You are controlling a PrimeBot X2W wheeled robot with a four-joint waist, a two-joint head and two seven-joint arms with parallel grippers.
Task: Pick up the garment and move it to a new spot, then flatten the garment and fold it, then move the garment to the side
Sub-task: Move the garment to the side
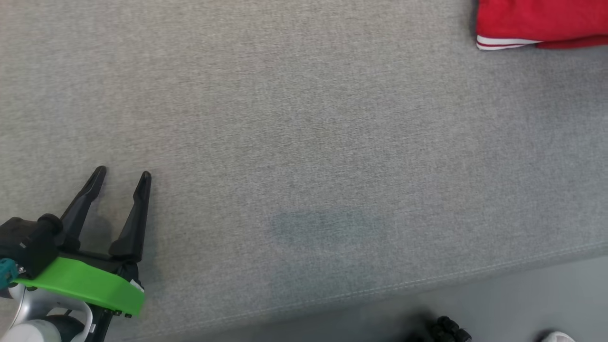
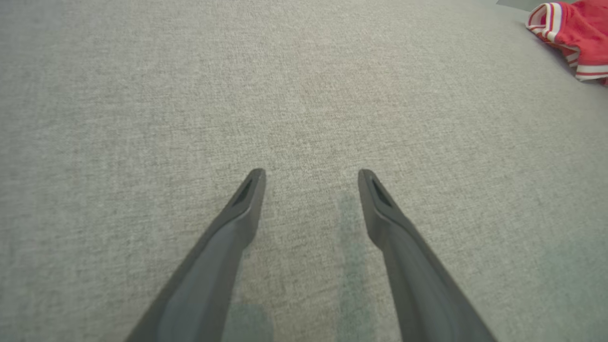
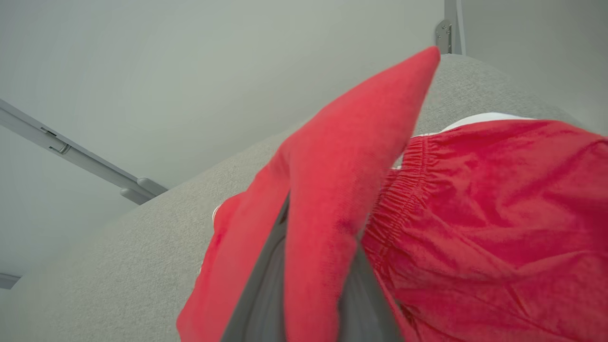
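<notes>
Two tools logged: right tool (image 3: pixel 311 280) is pinching narrow on a raised fold of the bright red soft sports garment with white stripe trim (image 1: pixel 536 21), which is lying far right on the grey woven cushion (image 1: pixel 304 142). I am reading the left tool (image 1: pixel 123 172) as wide, empty, well apart to the garment's left.

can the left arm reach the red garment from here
Maybe, with a long stretch: bare grey surface leaves the way free between the open left tool and the garment, but that lies far across.
</notes>
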